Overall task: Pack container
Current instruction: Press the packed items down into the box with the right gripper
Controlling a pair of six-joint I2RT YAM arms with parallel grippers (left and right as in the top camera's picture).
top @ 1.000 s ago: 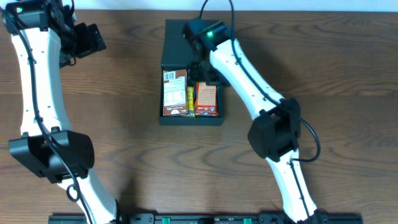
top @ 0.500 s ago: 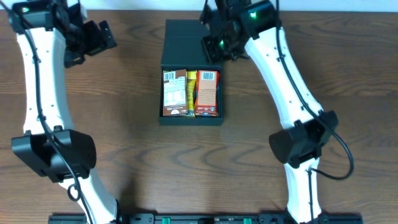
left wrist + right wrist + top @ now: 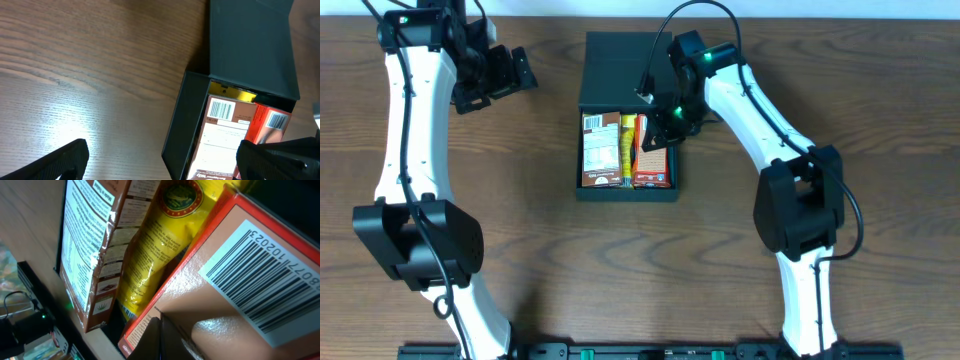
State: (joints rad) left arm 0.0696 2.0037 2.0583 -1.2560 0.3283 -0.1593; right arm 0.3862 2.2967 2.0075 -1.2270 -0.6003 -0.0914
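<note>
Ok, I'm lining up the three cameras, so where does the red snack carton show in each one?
Overhead: the red carton is at centre, the rightmost item in the container.
Left wrist: lower right, barcode showing.
Right wrist: fills the right half, barcode at upper right.
Shared landmark: the yellow packet just left of it.

Dark wood-grain table [image 3: 550, 260] under bright glare; pale strip [image 3: 880, 8] beyond, perhaps a wall.

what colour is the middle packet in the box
Yellow; the packet shows best in the right wrist view.
</note>
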